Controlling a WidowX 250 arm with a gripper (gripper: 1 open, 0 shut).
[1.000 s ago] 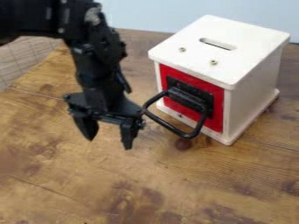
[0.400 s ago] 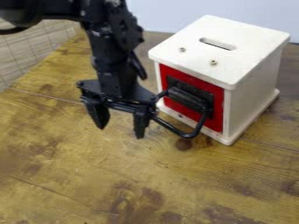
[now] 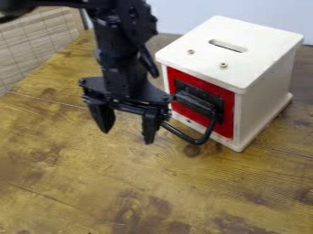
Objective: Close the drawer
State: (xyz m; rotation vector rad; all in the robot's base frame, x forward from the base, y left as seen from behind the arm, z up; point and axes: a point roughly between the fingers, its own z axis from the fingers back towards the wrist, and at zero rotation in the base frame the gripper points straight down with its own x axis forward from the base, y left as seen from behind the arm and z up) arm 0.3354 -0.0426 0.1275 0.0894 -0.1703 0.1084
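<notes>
The drawer (image 3: 181,82) shows its flat red front set into the cream-white cabinet (image 3: 251,55), and the front sits flush with the cabinet face. Its big black loop handle (image 3: 196,117) droops forward and down toward the wooden table. My black gripper (image 3: 127,125) hangs just left of the handle, pointing down, fingers spread wide apart with nothing between them. Its right fingertip (image 3: 149,134) is close to the handle loop but apart from it.
A wooden tabletop (image 3: 110,192) stretches under and in front of the arm. At the far left lies a woven mat or basket (image 3: 31,46). The cabinet has a slot on its top (image 3: 228,44).
The gripper has risen and shifted a little right, toward the handle, staying wide open. The drawer and handle look unchanged.
</notes>
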